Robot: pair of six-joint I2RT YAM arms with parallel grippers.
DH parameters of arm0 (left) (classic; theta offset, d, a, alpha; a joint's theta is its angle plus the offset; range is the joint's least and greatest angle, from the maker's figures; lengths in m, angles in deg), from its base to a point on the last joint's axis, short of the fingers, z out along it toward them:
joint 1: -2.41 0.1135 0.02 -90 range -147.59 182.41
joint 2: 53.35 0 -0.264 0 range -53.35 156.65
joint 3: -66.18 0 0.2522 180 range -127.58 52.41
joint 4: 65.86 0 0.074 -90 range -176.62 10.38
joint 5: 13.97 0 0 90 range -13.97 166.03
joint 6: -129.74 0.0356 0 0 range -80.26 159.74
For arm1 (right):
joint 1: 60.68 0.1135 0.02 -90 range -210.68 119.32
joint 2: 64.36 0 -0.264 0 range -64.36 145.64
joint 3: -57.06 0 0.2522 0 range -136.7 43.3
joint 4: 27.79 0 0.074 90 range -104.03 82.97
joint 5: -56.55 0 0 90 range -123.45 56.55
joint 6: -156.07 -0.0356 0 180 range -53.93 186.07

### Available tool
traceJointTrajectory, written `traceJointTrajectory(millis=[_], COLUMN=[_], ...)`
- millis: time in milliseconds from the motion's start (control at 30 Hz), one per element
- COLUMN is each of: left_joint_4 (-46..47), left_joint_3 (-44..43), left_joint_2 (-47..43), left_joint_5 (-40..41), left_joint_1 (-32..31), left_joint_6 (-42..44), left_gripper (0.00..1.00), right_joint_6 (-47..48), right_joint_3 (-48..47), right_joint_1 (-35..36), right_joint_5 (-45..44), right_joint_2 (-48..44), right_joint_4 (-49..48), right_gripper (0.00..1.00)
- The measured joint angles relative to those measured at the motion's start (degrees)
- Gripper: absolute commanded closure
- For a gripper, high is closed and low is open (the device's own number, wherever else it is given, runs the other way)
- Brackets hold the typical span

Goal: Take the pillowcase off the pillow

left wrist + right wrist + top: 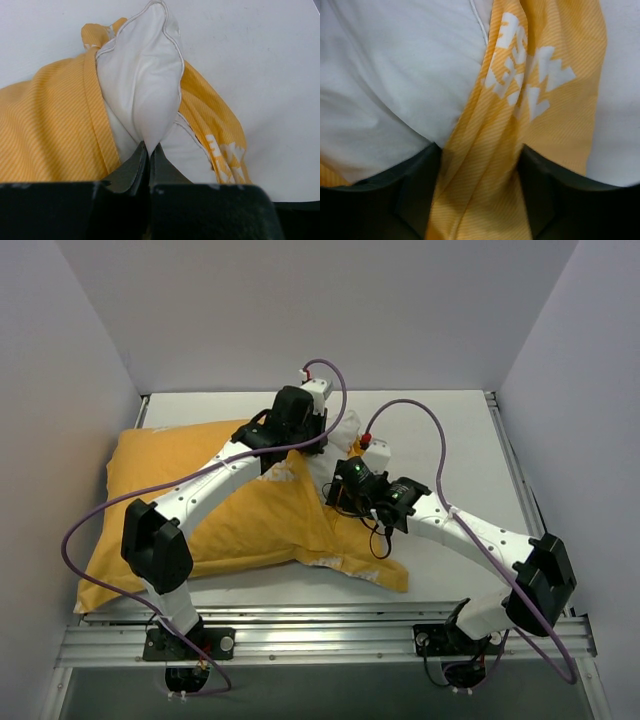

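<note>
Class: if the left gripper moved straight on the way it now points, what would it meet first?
The left gripper would press into the white pillow it pinches; beyond that, probably bare table.

Pillowcase (220, 510): yellow-orange, with a fine paler pinstripe across the whole visible side. White block lettering (520, 75) is printed on it.
Pillow (145, 85): plain white, seam piping also white.
Left gripper (149, 150), right gripper (480, 165): fingers black.
Cables (66, 538): purple.
Table (450, 430): white, matt, unpatterned
</note>
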State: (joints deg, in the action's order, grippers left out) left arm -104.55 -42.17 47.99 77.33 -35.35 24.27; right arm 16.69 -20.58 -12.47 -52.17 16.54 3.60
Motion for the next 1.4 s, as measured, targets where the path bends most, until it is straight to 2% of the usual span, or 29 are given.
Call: traceJointTrajectory(millis=[33,67,167,267,433,567,833,867,900,933,1000,1033,1167,1233,1400], left_joint_4=[0.0,-0.02,-0.76,-3.69,-7.37,-11.02,-15.19,-15.19,-15.21,-15.19,-14.64,-14.03,-10.75,-9.33,-5.05], left_joint_3=[0.0,0.0,-0.07,-1.44,-5.31,-7.82,-11.06,-11.06,-11.04,-11.04,-10.99,-10.88,-6.78,-3.82,0.52], left_joint_2=[0.0,0.0,0.0,0.46,1.31,2.08,6.23,6.38,6.47,6.47,6.23,5.95,1.05,-2.6,-9.31], left_joint_5=[0.02,0.0,-0.85,-3.34,-9.55,-16.22,-26.27,-26.88,-27.47,-28.04,-27.93,-26.95,-19.69,-17.14,-11.72], left_joint_1=[0.02,0.11,0.74,2.08,6.8,10.88,14.4,14.73,15.04,15.23,15.19,15.06,11.45,7.32,-6.91], left_joint_6=[-0.02,-0.09,-0.94,-2.03,-4.46,-6.78,-7.91,-7.89,-7.78,-7.21,-4.57,-2.75,5.92,9.75,19.91], left_gripper=[0.98,0.98,0.98,0.98,0.98,0.98,0.98,0.96,0.89,0.71,0.57,0.45,0.21,0.16,0.13], right_joint_6=[0.02,-0.09,-1.42,-3.45,-7.41,-10.08,-11.58,-11.28,-10.67,-9.97,-8.09,-7.1,-3.54,-1.99,1.03], right_joint_3=[0.0,0.24,3.48,10.73,22.23,25.86,33.88,34.86,35.82,36.54,37.11,37.11,36.92,36.15,33.94], right_joint_1=[0.0,0.02,0.0,-0.87,-6.25,-9.01,-12.2,-12.7,-13.07,-13.31,-13.4,-13.42,-13.75,-13.86,-14.16], right_joint_5=[-0.15,-0.28,-0.66,-0.09,3.48,5.31,12.2,13.4,14.56,15.54,17.09,17.81,19.71,20.11,20.74], right_joint_2=[0.2,0.37,-0.39,-5.22,-18.75,-27.23,-30.34,-30.67,-31.19,-31.82,-32.46,-32.17,-28.26,-25.68,-22.91], right_joint_4=[-0.07,-0.31,-2.27,-4.98,-5.55,-5.51,-13.16,-14.84,-16.55,-17.94,-19.56,-19.67,-20.06,-20.33,-21.44], right_gripper=[0.56,0.7,0.89,0.99,1.0,1.0,1.0,1.0,1.0,1.0,1.0,1.0,1.0,1.0,1.0])
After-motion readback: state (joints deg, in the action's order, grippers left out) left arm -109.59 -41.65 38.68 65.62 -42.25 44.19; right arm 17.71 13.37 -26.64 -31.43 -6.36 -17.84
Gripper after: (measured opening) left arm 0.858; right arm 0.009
